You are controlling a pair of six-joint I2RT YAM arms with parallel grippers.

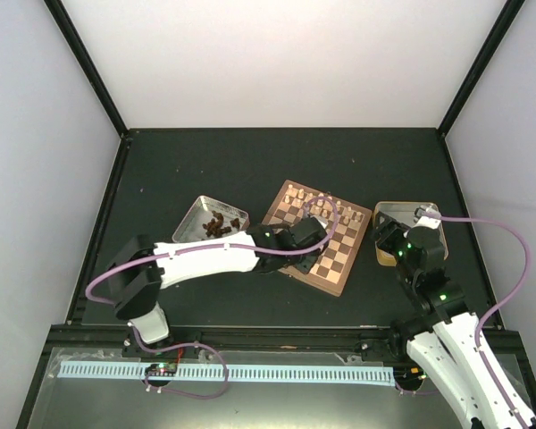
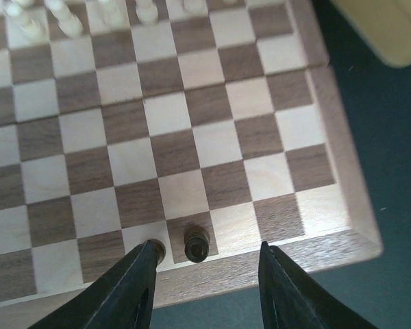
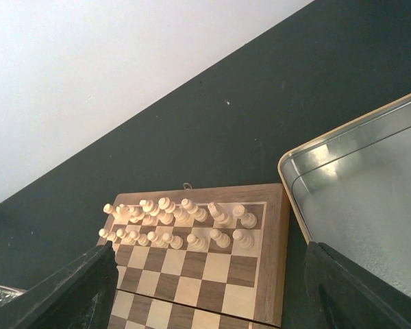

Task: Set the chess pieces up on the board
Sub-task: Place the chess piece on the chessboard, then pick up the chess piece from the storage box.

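Placing step, I judged. Left tool (image 2: 207,259) was half-open, gripping nothing. Dark chess piece (image 2: 196,245) stood between its fingers on board (image 2: 342,205) edge row, second piece (image 2: 155,249) beside it. Right tool (image 3: 212,281) was wide, empty, right of board. Next: lift straight clear, fetch from tray (image 1: 188,217) left of board.

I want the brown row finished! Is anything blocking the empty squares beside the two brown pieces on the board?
Nothing visible. The squares on either side of the two brown pieces in the board's near row show bare; the white pieces stand at the far end.
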